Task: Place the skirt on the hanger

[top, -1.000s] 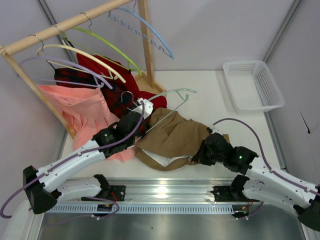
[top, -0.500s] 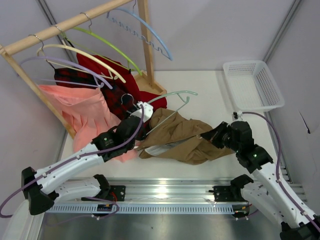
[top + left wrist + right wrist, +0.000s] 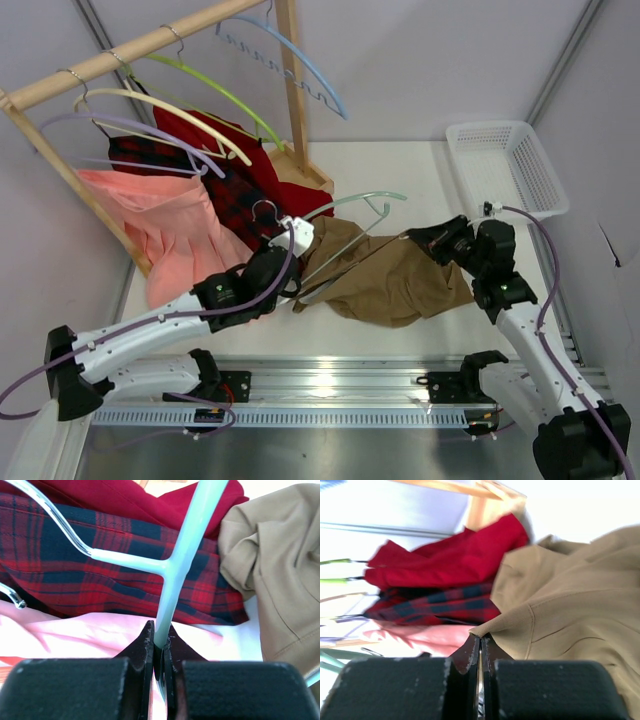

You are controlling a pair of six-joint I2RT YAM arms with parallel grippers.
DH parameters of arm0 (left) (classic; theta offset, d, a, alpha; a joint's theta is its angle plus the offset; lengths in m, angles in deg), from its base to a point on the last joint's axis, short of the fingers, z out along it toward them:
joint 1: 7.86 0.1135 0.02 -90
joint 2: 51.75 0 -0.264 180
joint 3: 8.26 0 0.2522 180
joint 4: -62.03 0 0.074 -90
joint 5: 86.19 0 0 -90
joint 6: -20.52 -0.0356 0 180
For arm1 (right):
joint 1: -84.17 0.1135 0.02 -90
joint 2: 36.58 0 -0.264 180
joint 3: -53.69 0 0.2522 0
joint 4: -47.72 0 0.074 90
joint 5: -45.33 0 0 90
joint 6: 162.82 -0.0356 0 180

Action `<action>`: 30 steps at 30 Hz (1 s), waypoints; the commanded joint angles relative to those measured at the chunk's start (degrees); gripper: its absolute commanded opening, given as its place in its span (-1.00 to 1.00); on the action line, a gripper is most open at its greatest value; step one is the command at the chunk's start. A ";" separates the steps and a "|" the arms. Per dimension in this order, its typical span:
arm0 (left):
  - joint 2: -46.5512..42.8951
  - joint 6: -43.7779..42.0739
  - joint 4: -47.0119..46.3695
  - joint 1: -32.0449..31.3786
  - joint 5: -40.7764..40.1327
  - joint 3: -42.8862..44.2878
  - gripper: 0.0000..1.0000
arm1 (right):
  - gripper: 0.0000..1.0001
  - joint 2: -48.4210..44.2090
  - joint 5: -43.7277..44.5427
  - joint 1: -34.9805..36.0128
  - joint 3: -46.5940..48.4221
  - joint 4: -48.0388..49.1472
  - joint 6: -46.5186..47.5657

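Note:
The tan skirt [image 3: 390, 282] hangs stretched between the arms above the table. My right gripper [image 3: 415, 238] is shut on its upper right edge. In the right wrist view a folded corner of the skirt [image 3: 570, 600] is pinched between the shut jaws of that gripper [image 3: 481, 639]. The pale sage-green hanger [image 3: 362, 197] lies tilted over the skirt's top, its wire hook pointing left. My left gripper [image 3: 290, 232] is shut on the hanger's arm beside the neck. In the left wrist view the hanger [image 3: 186, 542] runs up out of the left gripper [image 3: 160, 642], with the skirt [image 3: 280, 570] to its right.
A wooden rack [image 3: 150, 45] stands at the back left with a blue hanger [image 3: 300, 65], a lime hanger [image 3: 215, 90] and others. A plaid skirt [image 3: 235, 190], a salmon-pink skirt [image 3: 160, 225] and a red garment [image 3: 225, 140] hang below. A white basket [image 3: 505, 170] sits at the back right.
My right arm swung from the table's front to the back right, pulling the skirt's edge up and out so the cloth stretched. The left gripper and hanger shifted slightly right.

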 commanded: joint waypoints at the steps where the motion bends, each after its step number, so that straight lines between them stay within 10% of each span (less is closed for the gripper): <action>1: -0.32 3.94 -1.13 -1.55 -1.43 -0.23 -1.00 | -1.00 0.66 -0.80 -1.12 0.29 11.70 -3.98; 30: 11.54 18.80 -5.35 -6.22 -5.73 -3.66 -1.00 | -1.00 -0.13 2.54 -2.88 -4.54 24.10 -20.15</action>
